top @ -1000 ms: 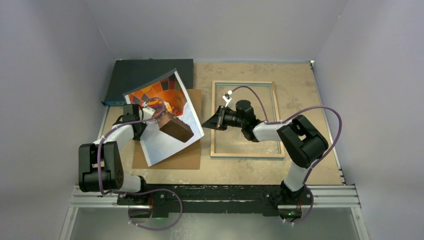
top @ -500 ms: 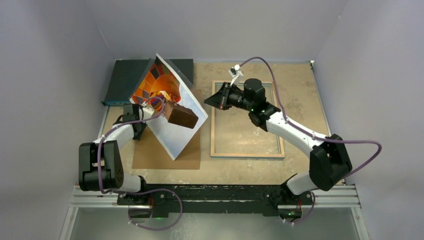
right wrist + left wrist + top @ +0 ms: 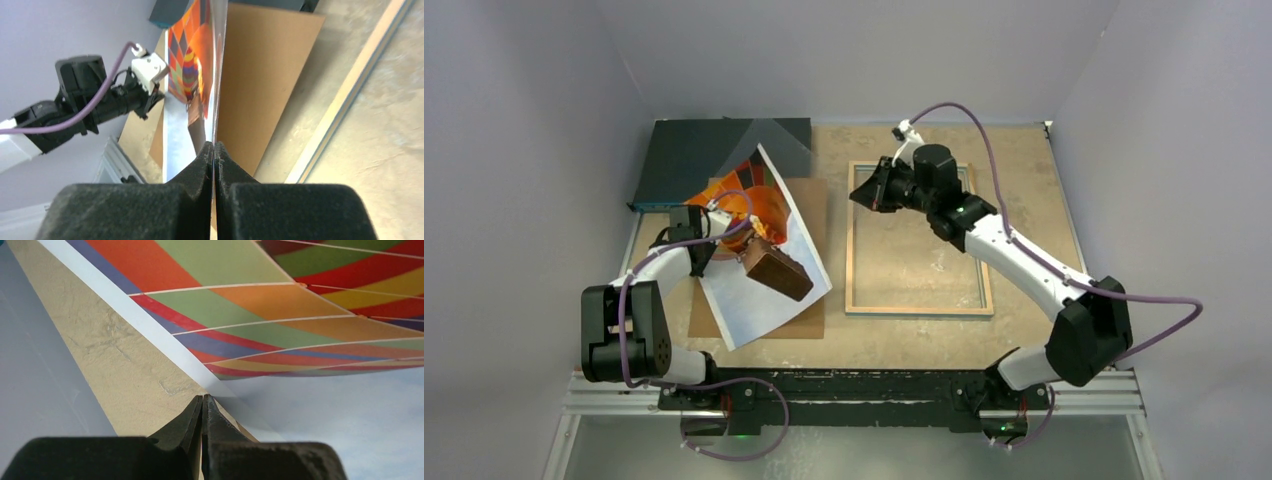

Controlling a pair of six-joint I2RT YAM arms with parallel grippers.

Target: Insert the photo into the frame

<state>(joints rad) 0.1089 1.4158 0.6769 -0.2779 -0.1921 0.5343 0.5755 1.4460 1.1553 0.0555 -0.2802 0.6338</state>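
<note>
We see the left gripper (image 3: 202,400) clamped on the photo (image 3: 754,295) at its left edge. The photo is tilted above the board (image 3: 809,210), with its far corner up near the box (image 3: 684,150). The frame (image 3: 850,250) lies flat on the table (image 3: 1024,180), right of the board. The photo is outside it and apart from it. The right gripper (image 3: 214,147) is over the frame's far-left corner, fingers pressed together. In the wrist view a thin sheet edge (image 3: 218,75) runs up from between its tips; we cannot tell what it is.
</note>
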